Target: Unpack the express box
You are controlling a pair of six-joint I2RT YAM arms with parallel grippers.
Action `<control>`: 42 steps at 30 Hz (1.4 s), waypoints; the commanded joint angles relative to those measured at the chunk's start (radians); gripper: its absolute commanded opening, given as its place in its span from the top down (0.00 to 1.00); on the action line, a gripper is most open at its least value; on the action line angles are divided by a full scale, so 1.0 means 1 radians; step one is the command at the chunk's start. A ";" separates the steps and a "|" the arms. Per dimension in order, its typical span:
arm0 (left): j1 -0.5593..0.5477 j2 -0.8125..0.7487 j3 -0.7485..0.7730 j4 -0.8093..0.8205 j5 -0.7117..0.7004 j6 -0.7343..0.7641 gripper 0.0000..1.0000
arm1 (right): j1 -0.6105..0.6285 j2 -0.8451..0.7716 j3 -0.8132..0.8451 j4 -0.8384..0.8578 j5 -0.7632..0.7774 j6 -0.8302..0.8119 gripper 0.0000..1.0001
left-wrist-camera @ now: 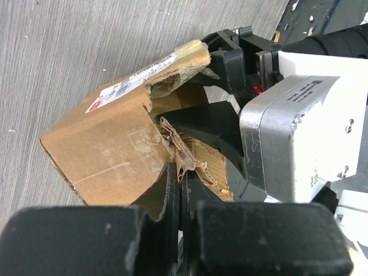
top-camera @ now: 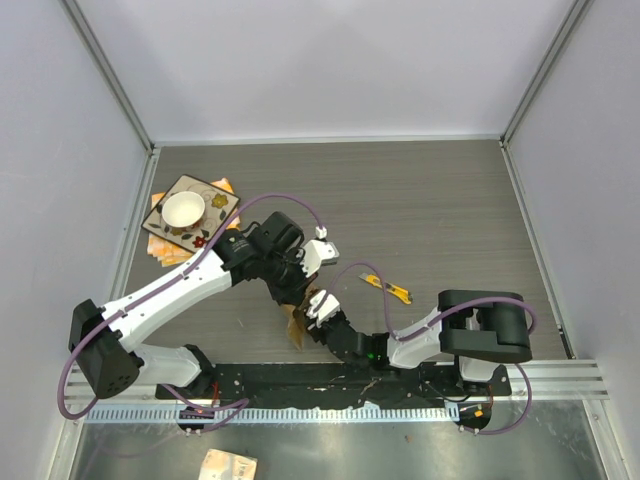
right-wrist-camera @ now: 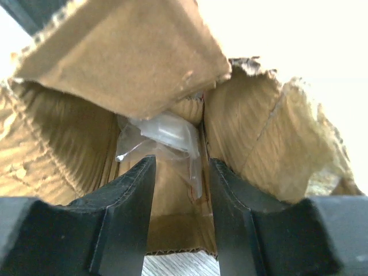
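Observation:
The express box (top-camera: 295,326), brown cardboard with a white label (left-wrist-camera: 123,87), is held tilted near the table's front edge, its top torn open. My left gripper (left-wrist-camera: 181,183) is shut on a ragged torn flap edge of the box (left-wrist-camera: 106,146). My right gripper (right-wrist-camera: 181,168) reaches into the opening from the other side, open, its fingers apart inside the cardboard walls (right-wrist-camera: 250,123). A clear plastic bag (right-wrist-camera: 167,135) lies deep in the box just ahead of the fingertips, not clamped. In the top view the right gripper (top-camera: 322,308) meets the left gripper (top-camera: 302,288) at the box.
A yellow utility knife (top-camera: 387,288) lies on the table right of the box. A flat brown-and-orange card with a white cup (top-camera: 185,211) sits at the far left. Grey walls close in the table's sides and back. A small packet (top-camera: 228,464) lies below the rail.

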 commanded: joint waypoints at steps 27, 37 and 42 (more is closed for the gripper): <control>-0.002 -0.014 0.024 -0.002 0.027 0.005 1.00 | 0.005 0.064 -0.027 0.223 -0.090 0.050 0.99; 0.085 0.057 0.090 -0.002 -0.015 -0.039 1.00 | 0.065 -0.396 -0.070 -0.180 0.006 0.075 0.99; 0.206 0.134 0.220 -0.053 0.232 -0.051 1.00 | 0.068 -0.648 -0.038 -0.565 0.081 0.121 0.99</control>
